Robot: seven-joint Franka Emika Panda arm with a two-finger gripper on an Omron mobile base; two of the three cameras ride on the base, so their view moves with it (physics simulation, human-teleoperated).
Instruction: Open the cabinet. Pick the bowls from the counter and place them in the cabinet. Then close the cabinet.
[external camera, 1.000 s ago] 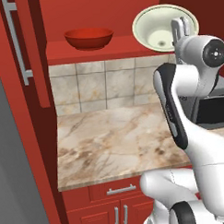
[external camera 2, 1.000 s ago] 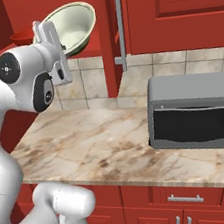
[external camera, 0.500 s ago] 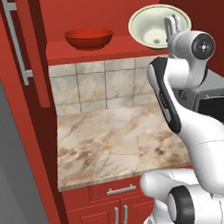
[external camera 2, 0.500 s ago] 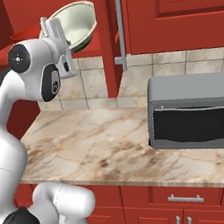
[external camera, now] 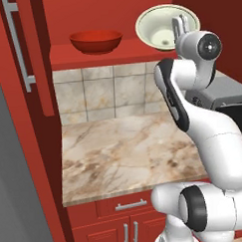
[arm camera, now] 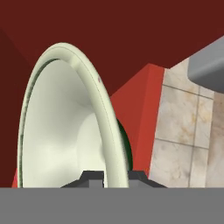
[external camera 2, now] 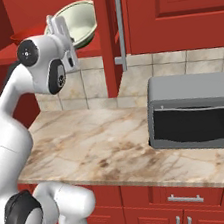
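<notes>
bowls: 2, red + pale | microwave: 1 | open doors: 2, left + right | drawers: 2

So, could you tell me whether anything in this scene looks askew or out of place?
Only the pale bowl: it stands steeply tipped on edge, its rim pinched in the shut gripper above the cabinet shelf, not resting flat. The red bowl sits upright on that shelf. Nothing looks spilled or damaged.
</notes>
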